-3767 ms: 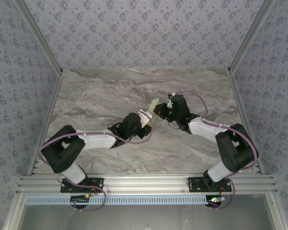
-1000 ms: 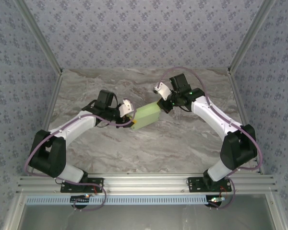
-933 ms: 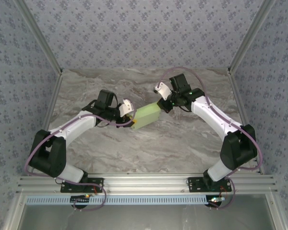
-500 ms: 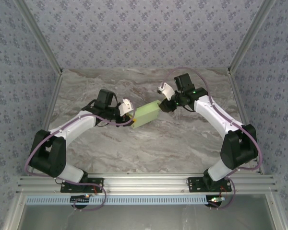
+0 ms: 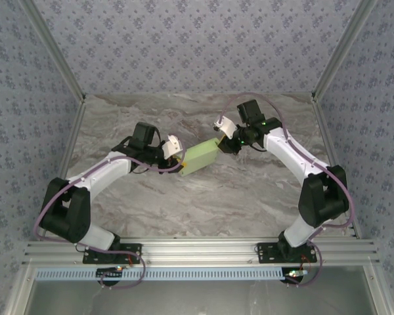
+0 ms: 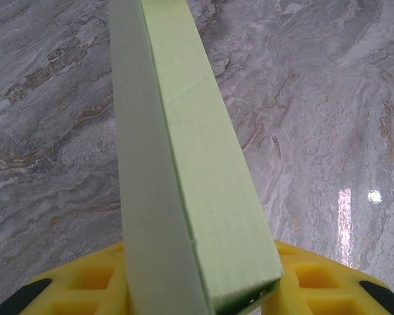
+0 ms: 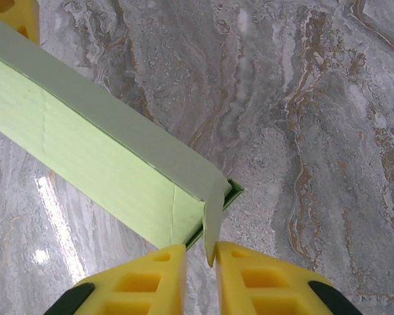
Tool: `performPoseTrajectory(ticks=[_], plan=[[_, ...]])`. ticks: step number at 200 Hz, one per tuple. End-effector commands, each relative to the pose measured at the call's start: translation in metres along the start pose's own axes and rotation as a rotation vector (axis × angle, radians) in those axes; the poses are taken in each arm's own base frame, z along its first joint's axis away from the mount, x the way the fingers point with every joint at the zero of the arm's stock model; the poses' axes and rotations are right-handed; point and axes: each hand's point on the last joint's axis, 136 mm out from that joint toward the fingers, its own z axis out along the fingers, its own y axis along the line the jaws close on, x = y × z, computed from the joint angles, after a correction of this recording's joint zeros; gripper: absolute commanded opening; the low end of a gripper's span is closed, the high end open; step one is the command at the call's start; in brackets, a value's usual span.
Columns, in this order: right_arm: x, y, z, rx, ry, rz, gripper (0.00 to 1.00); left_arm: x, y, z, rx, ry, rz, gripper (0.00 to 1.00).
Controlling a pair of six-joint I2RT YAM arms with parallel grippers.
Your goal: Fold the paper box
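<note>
the paper box (image 5: 201, 157) hangs above the table (image 5: 249, 197), one end clamped in the left gripper (image 6: 197, 289). it looks light, thin and crushable, so creased edges are the safest hold. the right gripper (image 7: 201, 272) sits narrow around the end flap (image 7: 213, 213); whether it pinches is unclear.

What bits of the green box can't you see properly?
Left wrist view: the far end of the pale green card box is cut off by the top edge; its near end sits hidden between the yellow fingers of the left pincer.
Right wrist view: the box runs off the left edge; whether the right pincer really pinches the end flap is unclear.
Top view: creases and tabs are too small to see.
</note>
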Motion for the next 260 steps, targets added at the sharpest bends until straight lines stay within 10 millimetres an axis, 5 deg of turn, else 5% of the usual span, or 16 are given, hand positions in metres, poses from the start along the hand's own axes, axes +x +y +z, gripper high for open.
performPoseTrajectory(ticks=[1,56,112,186,260], plan=[[-0.009,-0.002,-0.004,-0.014,-0.015,-0.013,0.21,-0.008,0.0,-0.004,0.001,-0.02,0.018,0.35],[-0.014,-0.005,-0.002,-0.012,-0.018,-0.017,0.23,-0.007,-0.001,-0.003,0.003,-0.017,0.015,0.35],[-0.014,-0.006,-0.003,0.001,-0.002,0.021,0.06,-0.004,0.001,-0.001,-0.003,-0.004,0.008,0.35],[-0.008,-0.01,-0.004,0.156,0.064,0.44,0.02,0.007,0.007,0.007,-0.028,0.043,-0.004,0.34],[0.013,-0.004,-0.006,0.269,0.092,0.544,0.0,0.016,0.005,0.022,0.053,0.081,0.023,0.35]])
